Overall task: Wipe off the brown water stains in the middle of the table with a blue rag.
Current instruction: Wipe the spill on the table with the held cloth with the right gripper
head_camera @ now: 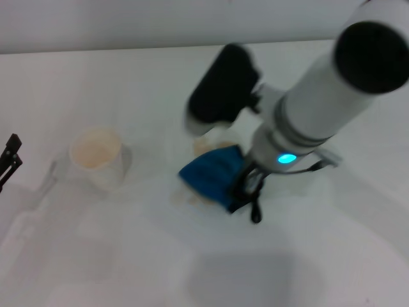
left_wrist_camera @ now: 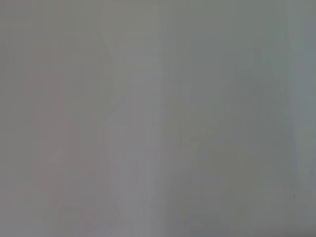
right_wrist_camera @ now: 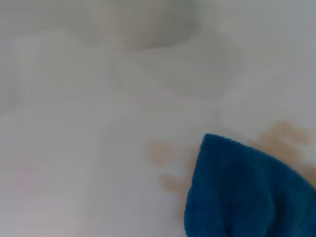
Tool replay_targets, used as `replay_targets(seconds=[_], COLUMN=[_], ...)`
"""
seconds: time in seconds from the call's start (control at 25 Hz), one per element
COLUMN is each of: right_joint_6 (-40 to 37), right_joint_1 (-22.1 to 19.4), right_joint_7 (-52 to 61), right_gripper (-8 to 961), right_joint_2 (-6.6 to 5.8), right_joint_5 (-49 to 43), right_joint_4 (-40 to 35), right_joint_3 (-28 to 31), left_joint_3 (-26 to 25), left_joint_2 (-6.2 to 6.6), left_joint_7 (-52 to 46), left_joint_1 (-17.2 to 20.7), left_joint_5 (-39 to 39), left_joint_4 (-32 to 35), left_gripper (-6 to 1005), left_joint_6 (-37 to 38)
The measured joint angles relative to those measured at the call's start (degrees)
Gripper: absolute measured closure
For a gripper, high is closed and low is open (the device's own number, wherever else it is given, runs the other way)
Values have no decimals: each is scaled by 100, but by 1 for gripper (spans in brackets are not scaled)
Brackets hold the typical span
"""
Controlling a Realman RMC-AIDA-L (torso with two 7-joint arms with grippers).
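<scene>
The blue rag [head_camera: 214,174] lies on the white table [head_camera: 307,256] near its middle, over the brown water stains [head_camera: 206,144]. Pale tan patches show at the rag's far edge and at its near left corner. My right gripper [head_camera: 248,184] comes in from the right and is shut on the rag's right edge, with the black loop tag [head_camera: 255,214] hanging below it. The right wrist view shows the rag [right_wrist_camera: 247,192] with stain blotches [right_wrist_camera: 160,152] beside it. My left gripper [head_camera: 9,157] is parked at the far left edge.
A white cup [head_camera: 97,157] with pale tan liquid inside stands on the table left of the rag. It also shows at the edge of the right wrist view [right_wrist_camera: 143,24]. The left wrist view shows only plain pale surface.
</scene>
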Motion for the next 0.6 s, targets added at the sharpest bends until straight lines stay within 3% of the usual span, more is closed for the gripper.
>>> replay_targets(seconds=[0.28, 0.6], right_joint_6=[134, 213], right_joint_1=[566, 838], right_joint_7=[94, 66], right_gripper=[817, 819], right_joint_2=[1, 0], right_joint_5=[661, 792], right_joint_4=[-51, 100], right_joint_3=[-797, -1203], left_joint_3=[0, 0], left_joint_2=[6, 9], left_joint_7=[0, 0], left_joint_1=[-35, -68], left_joint_5=[0, 4], left_joint_4=[31, 73], left_gripper=[122, 122], left_joint_6=[-4, 4])
